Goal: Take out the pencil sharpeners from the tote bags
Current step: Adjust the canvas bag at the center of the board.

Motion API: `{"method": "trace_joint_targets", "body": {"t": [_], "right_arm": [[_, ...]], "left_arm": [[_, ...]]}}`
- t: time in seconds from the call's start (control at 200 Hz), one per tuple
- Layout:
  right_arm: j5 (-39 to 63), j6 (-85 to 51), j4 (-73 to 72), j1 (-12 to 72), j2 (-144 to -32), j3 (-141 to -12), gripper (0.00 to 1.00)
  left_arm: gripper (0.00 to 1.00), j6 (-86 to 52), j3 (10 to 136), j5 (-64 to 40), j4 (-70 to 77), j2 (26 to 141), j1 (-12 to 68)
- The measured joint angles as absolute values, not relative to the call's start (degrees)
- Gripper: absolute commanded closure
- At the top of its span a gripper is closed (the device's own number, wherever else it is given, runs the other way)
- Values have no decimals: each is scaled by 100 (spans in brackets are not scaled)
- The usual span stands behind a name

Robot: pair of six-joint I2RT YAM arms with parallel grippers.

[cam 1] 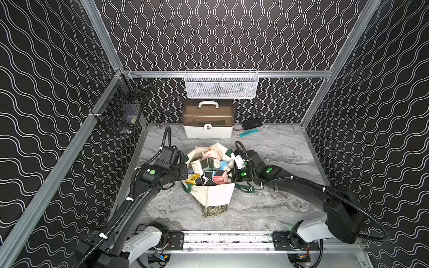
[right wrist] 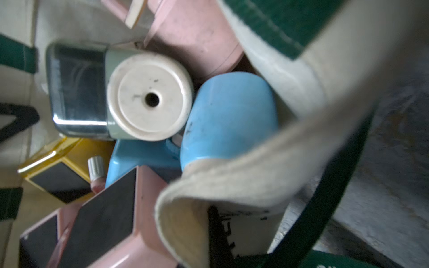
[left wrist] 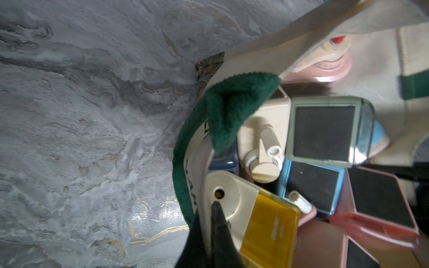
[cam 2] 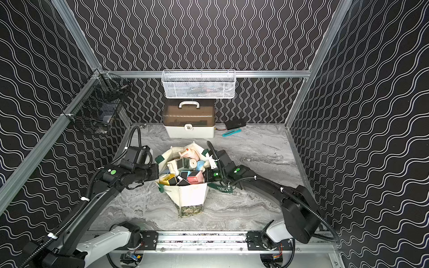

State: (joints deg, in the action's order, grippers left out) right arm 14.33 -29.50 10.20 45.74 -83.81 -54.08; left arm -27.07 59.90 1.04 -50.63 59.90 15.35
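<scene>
Pencil sharpeners (cam 1: 210, 170) fill the open tote bag (cam 1: 218, 197) standing on the table (cam 1: 278, 208); left gripper (left wrist: 207, 218) and right gripper (cam 1: 232, 174) pinch its left and right rims; uneven pulling could topple it, spilling them.

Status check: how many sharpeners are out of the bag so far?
Done: nothing; no sharpener sits on the table. In hand: left gripper and right gripper appear shut on the tote bag rim. Left: all the pencil sharpeners piled inside.

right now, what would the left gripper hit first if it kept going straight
Likely the cream end face of the yellow plastic pencil sharpener, right ahead of the left gripper; depth unclear.
</scene>
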Motion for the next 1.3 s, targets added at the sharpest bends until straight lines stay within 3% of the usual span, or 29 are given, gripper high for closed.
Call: {"method": "trace_joint_targets", "body": {"t": [0.265, 0.375, 0.545, 0.836, 1.051, 1.296], "right_arm": [[1153, -3055, 854, 5411, -8694, -5509, 100], [1153, -2987, 910, 5603, -8700, -5544, 95], [1227, -2762, 1175, 5697, -8340, -5511, 52], [913, -2482, 1892, 5732, -7500, -5701, 22], [-117, -2447, 2283, 5306, -7341, -5942, 23], [-217, -2506, 2403, 4541, -7164, -5568, 26]], "left_arm": [[100, -2561, 5835, 161, -4930, 5774, 1232], [100, -2539, 5774, 183, -4928, 5638, 1184], [100, -2405, 5594, 93, -4851, 5452, 1146], [100, -2257, 5502, -139, -4790, 5245, 1149], [100, -2239, 5500, -244, -4775, 5140, 1149], [100, -2239, 5500, -281, -4766, 5087, 1149]]}}
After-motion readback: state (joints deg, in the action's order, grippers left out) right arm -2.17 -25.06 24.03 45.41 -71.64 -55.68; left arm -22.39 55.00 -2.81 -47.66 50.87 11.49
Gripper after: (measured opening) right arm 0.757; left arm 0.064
